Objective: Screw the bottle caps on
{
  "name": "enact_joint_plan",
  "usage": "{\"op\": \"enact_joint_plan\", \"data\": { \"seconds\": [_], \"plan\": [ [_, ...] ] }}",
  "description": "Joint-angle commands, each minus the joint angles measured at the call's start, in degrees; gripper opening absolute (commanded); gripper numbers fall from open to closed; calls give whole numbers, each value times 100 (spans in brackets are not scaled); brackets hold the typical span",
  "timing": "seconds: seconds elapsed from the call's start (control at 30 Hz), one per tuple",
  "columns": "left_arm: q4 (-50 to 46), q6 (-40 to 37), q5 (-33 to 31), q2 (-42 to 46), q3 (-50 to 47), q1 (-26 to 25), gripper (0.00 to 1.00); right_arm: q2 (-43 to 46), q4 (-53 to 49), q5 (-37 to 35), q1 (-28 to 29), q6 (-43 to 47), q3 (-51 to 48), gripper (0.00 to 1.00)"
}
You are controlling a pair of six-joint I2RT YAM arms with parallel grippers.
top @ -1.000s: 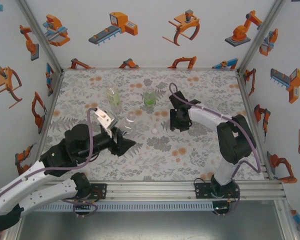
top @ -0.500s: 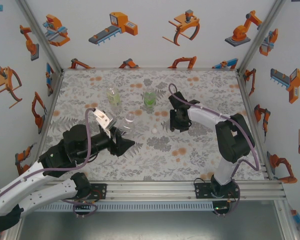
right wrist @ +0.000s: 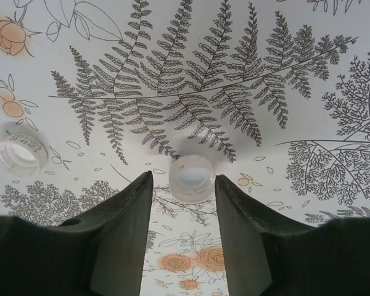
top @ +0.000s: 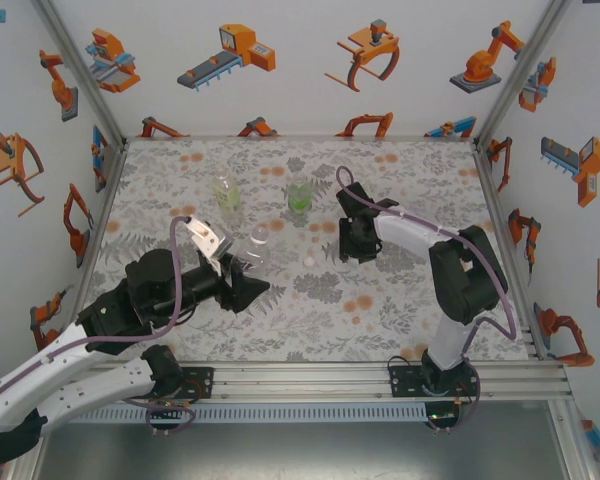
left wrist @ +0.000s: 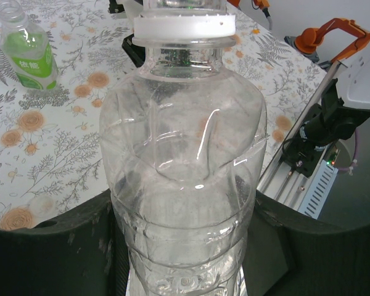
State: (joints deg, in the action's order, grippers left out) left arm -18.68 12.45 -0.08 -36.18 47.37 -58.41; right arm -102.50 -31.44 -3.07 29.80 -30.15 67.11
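Note:
My left gripper (top: 248,272) is shut on the lower body of a colourless clear bottle (top: 258,246), held above the table. In the left wrist view this bottle (left wrist: 184,154) stands between the dark jaws of the left gripper (left wrist: 184,213), with a white ring (left wrist: 184,28) at its neck. My right gripper (top: 353,248) hangs low over the table, open. Its jaws in the right wrist view (right wrist: 183,180) stand either side of a pale cap (right wrist: 192,177) lying mouth up, with a gap on the left side only. A white cap (right wrist: 20,154) lies further left.
Two uncapped bottles stand at the back of the floral table: a yellowish one (top: 227,192) and a green one (top: 298,197). A green-labelled bottle (left wrist: 28,52) shows behind the held one. A small cap (top: 308,261) lies on the table between the grippers. Walls close off three sides.
Almost nothing differs. The right gripper has shifted very slightly over the table, and the left arm still holds the colourless bottle in the same place.

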Motion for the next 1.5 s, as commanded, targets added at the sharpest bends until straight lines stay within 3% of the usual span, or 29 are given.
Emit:
{"op": "enact_joint_plan", "data": {
  "seconds": [0.0, 0.23, 0.6, 0.73, 0.87, 1.0, 1.17, 1.3, 1.47],
  "plan": [
    [146, 60, -46, 67, -39, 48, 0, -120, -16, -49, -7, 23, 105, 44],
    [137, 74, -35, 50, -35, 55, 0, -200, 91, -10, -9, -17, -53, 43],
    [146, 82, -14, 17, -18, 67, 0, -64, 351, 306, -40, -278, -334, 28],
    [194, 87, 10, -40, 0, 69, 0, 210, 960, 1035, -228, -629, -798, 25],
    [225, 108, 67, -119, 35, 67, 0, 447, 2268, 2185, -657, -1237, -1665, 23],
    [226, 109, 163, -233, 125, 74, 0, 591, 3277, 2744, -1146, -1838, -2513, 23],
    [224, 87, 218, -374, 245, 76, 0, 931, 2652, 2258, -1510, -1597, -2841, 33],
    [253, 89, 287, -469, 298, 76, 0, 1074, 1752, 1639, -1499, -1124, -2550, 40],
    [252, 82, 328, -521, 325, 83, 0, 998, 1327, 1446, -1407, -982, -2140, 45]
  ]
}}
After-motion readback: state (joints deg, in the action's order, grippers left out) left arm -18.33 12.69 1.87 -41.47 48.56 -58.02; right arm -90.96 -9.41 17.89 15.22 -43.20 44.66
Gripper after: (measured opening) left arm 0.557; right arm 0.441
